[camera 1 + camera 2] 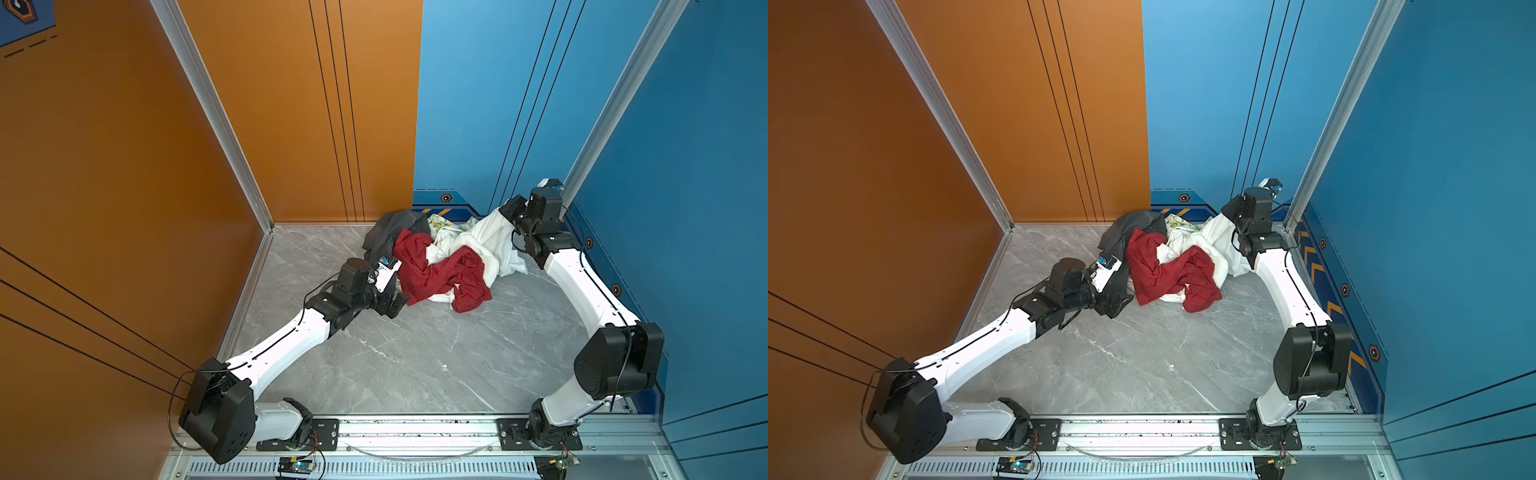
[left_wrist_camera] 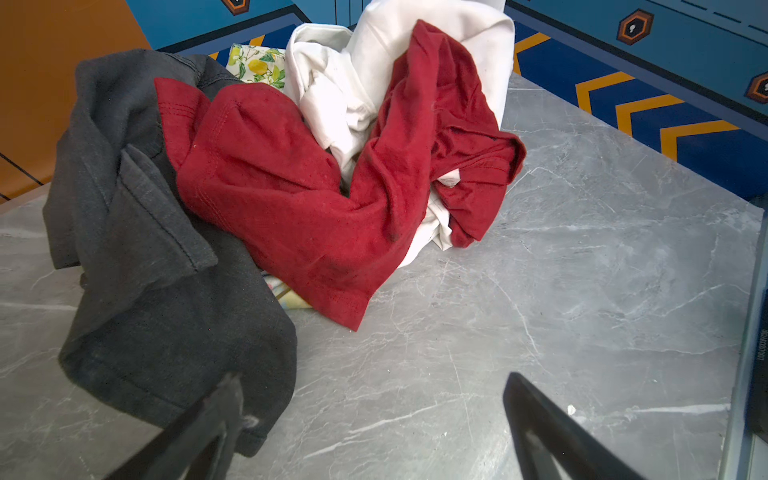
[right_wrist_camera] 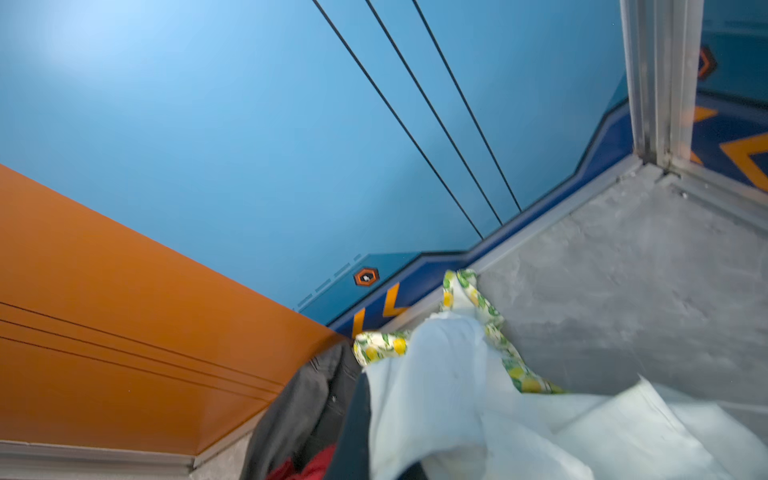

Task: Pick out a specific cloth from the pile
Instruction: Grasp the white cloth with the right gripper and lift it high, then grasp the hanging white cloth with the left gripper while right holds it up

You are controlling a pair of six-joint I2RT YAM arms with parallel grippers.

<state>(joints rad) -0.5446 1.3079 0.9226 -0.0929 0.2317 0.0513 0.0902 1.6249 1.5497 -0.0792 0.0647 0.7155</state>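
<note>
**Item: plain white cloth, right side of pile**

**Location:** The cloth (image 1: 492, 239) lies on the right of the pile (image 1: 432, 257), near the back-right corner. Part of it is under the red cloth (image 1: 440, 270). The lemon print (image 1: 441, 222) lies behind it, and the grey cloth (image 1: 384, 235) is at the far left of the pile.

**Handling:** Soft, light and limp. It should drape and trail rather than lift as one piece, and it is likely to drag the red cloth along. The best hold is the bare upper fold at the right, clear of the red.

**Grip:** The right gripper (image 1: 505, 216) has its jaws pressed together, apparently pinching that fold. The tips are buried in fabric, so the exact bite is unclear. The left gripper (image 2: 374, 378) has its jaws spread wide and empty, low beside the grey cloth.

**Room:** Blue walls stand close behind and to the right. Open table (image 1: 415, 353) lies toward the robot's base, with room to draw the cloth out.
</note>
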